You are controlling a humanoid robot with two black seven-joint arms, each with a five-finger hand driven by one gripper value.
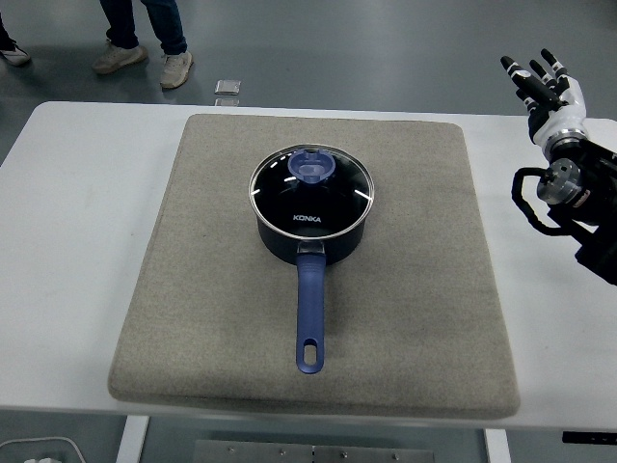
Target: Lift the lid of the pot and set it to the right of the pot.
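Looking down from the head camera, I see the glass pot lid seated squarely on the pot, its blue knob at the centre and slightly toward the far side. The dark blue pot bears the word KONKA in white on its lid and sits near the middle of a square beige mat. Its long blue handle points straight toward the near edge of the mat. The mat covers most of the white tabletop. My right robot hand is raised at the far right, well apart from the pot, fingers spread wide and holding nothing, with the black arm trailing down to the right edge. Beyond the tabletop, on the grey floor, stand a person's legs and shoes.
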